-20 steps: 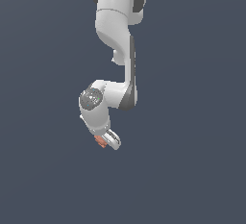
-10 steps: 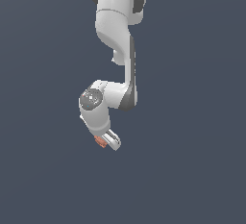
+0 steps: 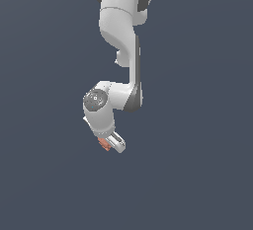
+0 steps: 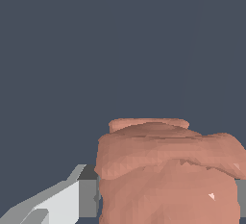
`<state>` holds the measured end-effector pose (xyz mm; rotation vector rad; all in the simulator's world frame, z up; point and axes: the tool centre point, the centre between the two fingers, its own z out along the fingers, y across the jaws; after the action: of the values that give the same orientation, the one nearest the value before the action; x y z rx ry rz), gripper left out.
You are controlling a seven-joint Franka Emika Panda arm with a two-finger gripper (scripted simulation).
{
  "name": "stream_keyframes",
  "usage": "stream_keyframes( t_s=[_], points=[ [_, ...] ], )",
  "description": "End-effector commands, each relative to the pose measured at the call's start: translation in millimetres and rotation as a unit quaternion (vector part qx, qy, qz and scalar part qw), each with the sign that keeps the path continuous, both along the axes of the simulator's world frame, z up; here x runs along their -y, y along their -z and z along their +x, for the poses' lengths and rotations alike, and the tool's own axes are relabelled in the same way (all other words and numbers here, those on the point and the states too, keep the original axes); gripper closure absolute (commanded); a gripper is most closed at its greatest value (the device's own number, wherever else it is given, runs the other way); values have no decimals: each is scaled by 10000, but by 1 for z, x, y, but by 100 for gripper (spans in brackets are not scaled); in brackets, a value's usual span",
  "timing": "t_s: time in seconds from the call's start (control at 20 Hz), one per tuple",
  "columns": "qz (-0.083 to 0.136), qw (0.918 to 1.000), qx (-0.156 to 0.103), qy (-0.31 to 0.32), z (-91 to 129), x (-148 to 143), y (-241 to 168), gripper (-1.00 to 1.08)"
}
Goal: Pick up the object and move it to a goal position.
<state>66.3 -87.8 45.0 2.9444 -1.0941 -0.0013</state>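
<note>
You have the gripper point(image 3: 109, 144) clamped on the object point(image 3: 104, 144), which sits between the fingers at the arm's point(image 3: 121, 36) lower end. In the wrist view the object point(image 4: 168, 175) touches a grey finger pad point(image 4: 89, 196). Above it you see only plain dark background.

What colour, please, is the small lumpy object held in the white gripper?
Reddish-orange: the small lumpy faceted object shows best in the wrist view, between the white gripper's fingers.
</note>
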Motion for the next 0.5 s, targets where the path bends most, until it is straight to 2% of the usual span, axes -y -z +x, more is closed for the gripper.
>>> stream_keyframes(
  t_s=[0.0, 0.45],
  points=[
    [1, 10000, 5, -4, -2, -6, -5, 108],
    [5, 10000, 3, -5, -25, -54, -42, 108]
  ],
)
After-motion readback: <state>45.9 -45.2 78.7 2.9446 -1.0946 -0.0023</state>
